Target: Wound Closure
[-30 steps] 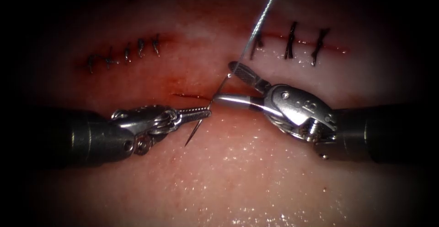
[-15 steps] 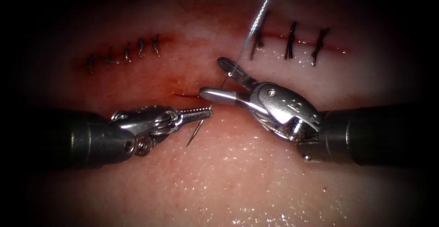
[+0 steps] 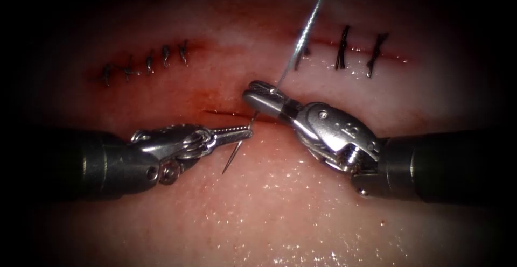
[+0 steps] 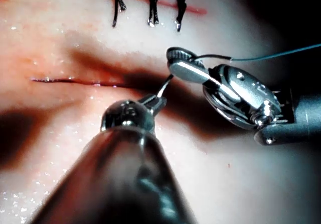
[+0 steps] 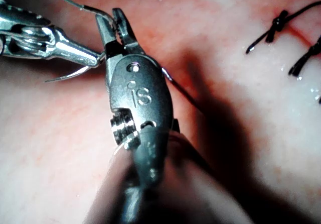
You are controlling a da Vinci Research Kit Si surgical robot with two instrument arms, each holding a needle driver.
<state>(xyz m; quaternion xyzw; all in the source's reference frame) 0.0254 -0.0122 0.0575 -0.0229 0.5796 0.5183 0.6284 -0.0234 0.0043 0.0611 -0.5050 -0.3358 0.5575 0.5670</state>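
Needle [image 3: 237, 148], a thin curved steel one, lies clear of the tissue in the endoscope view, gripped near its middle by the left arm's slim silver needle driver [image 3: 245, 133], whose jaws are closed on it; its point hangs down over the pale, wet pork-belly tissue [image 3: 280, 213] just below the cut. The dark red slit of the open cut [image 3: 221, 112] runs just above those jaws, with a smear of red fluid [image 3: 215, 92] over it. The right arm's broader silver needle driver [image 3: 258, 96] reaches in from the right, its jaws pressed together at the needle's rear end, where the grey-blue thread [image 3: 307, 27] joins and rises steeply out of view. Two rows of dark finished stitches sit higher up, one to the left [image 3: 148, 62] and one to the right [image 3: 344, 49]. In the left wrist view, the left tool [image 4: 156, 102] holds the bright needle [image 4: 164, 87], which slants up to the right tool [image 4: 183, 66]; the thread [image 4: 271, 57] leaves those closed jaws sideways, and three black stitches [image 4: 150, 5] cross a red line beyond. In the right wrist view, the right tool [image 5: 116, 32] pinches the needle's rear end, the left tool [image 5: 93, 59] clamps the needle [image 5: 67, 75] beside it, and the thread [image 5: 70, 0] curls away from the joint.
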